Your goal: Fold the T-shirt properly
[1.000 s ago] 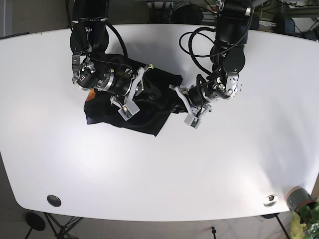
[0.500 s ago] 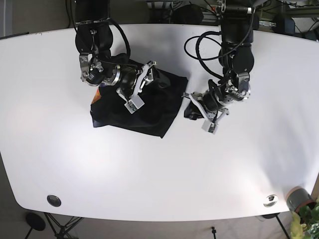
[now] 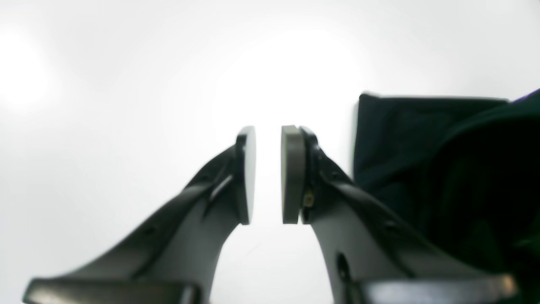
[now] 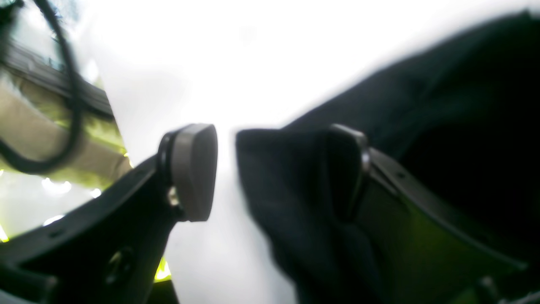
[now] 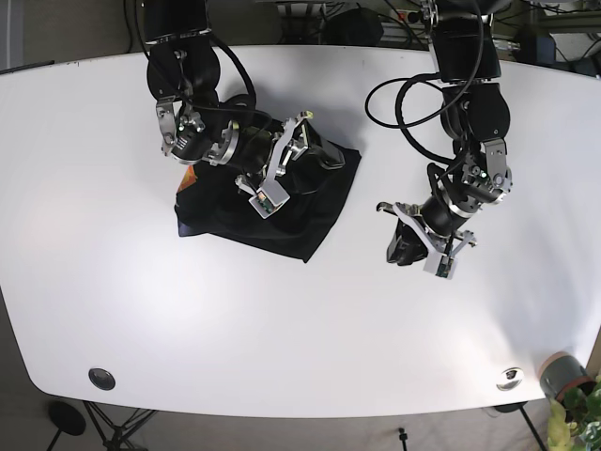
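Observation:
The black T-shirt (image 5: pixel 305 221) lies bunched on the white table (image 5: pixel 141 301), with an orange print (image 5: pixel 186 178) at its left edge. My right gripper (image 5: pixel 286 164) is above the shirt's upper right part, partly open. In the right wrist view the shirt (image 4: pixel 443 105) lies below and beyond the fingers of that gripper (image 4: pixel 274 169), not between them. My left gripper (image 5: pixel 408 242) is to the right of the shirt, apart from it. In the left wrist view its pads (image 3: pixel 291 173) stand a narrow gap apart and this gripper (image 3: pixel 268 173) holds nothing. Dark cloth (image 3: pixel 400 139) shows at right.
A plant pot (image 5: pixel 563 376) stands beyond the front right corner. Two round fittings (image 5: pixel 101 379) (image 5: pixel 510 378) sit near the table's front edge. Cables hang from both arms at the back.
My left gripper has moved away from the shirt's right edge, to the right and toward the front. My right gripper has shifted right over the shirt, which slid slightly right.

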